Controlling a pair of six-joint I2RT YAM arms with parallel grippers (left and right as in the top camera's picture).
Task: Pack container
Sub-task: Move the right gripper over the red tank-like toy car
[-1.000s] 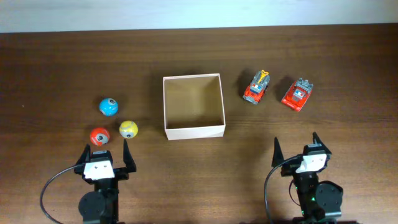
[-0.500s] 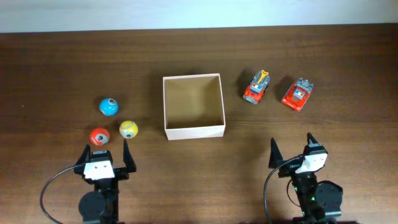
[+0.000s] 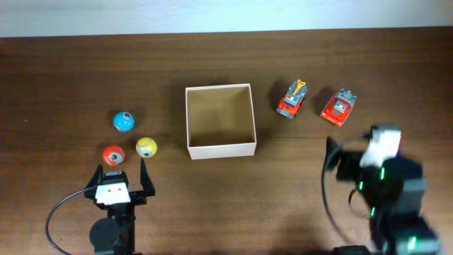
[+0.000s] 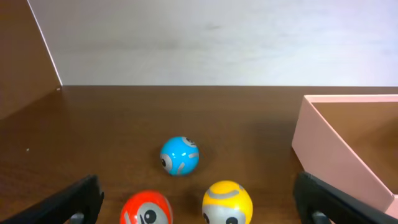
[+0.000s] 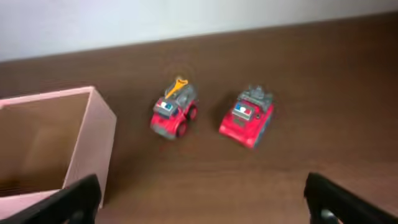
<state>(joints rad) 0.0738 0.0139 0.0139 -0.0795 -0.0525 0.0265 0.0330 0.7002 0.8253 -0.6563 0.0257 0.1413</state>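
On the left half of the dark brown wooden desk (image 3: 56,71) we are seeing a small glossy blue ball (image 3: 123,121), a red ball (image 3: 113,155) and a yellow ball (image 3: 146,147). They are lying near one another without touching, just where they were a second ago. Between them and the front edge, the left gripper (image 3: 119,168) is waiting with its fingers spread wide and nothing between them. It is not moving, and the red ball is sitting just ahead of its left finger.

In the middle of the desk the container (image 3: 220,149), a small square cream-white cardboard box with thin walls and a tan floor, is standing open side up. It is holding nothing yet.

Toward the right edge, a red toy truck with an orange crane (image 3: 291,99) and a red toy fire engine with a grey top (image 3: 338,107) are resting side by side. They are sitting apart from each other and from the box.

The change is happening on the right. The right gripper (image 5: 202,183) is leaving its place by the front edge and swinging forward, blurring in the overhead view. Its fingers are standing wide apart and empty, and its wrist view is framing both trucks ahead, not yet reached.

We are judging that packing is only beginning. The right arm is committing to a first pick, probably the fire engine, which is lying nearer to it. It is still needing to come down over the toy before closing.
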